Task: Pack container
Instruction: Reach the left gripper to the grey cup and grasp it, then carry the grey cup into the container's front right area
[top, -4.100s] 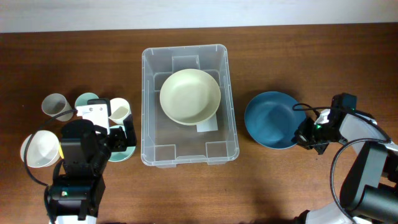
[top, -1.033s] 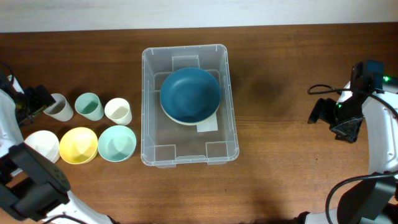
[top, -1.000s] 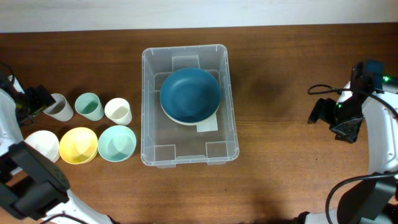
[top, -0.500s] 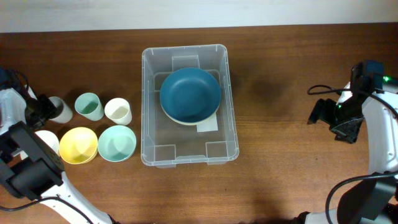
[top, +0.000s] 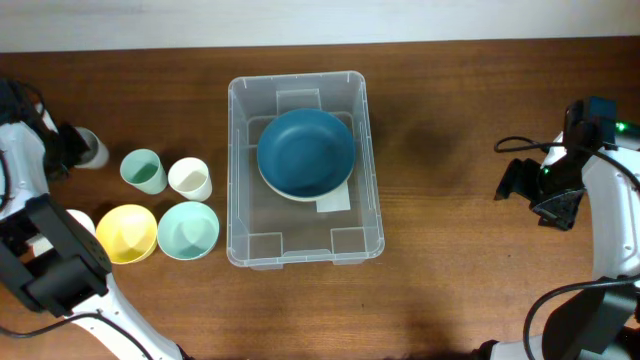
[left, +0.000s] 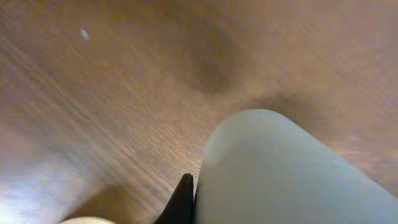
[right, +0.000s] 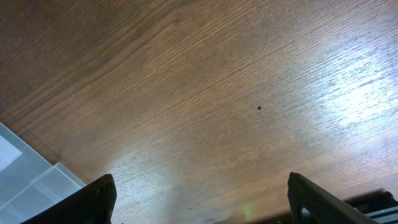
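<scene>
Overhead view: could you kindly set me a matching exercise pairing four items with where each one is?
Items:
1. blue bowl
2. grey cup
3. yellow bowl
4. right tool

Places:
A. open, above bare wooden table
B. on the table, beside the mint bowl
C. in the container, nested on a cream bowl
D. gripped by the left tool, far left

Pairs: 1-C, 2-D, 3-B, 4-A.

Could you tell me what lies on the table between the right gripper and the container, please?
Nothing: the overhead view shows only bare table between the right gripper and the container.
</scene>
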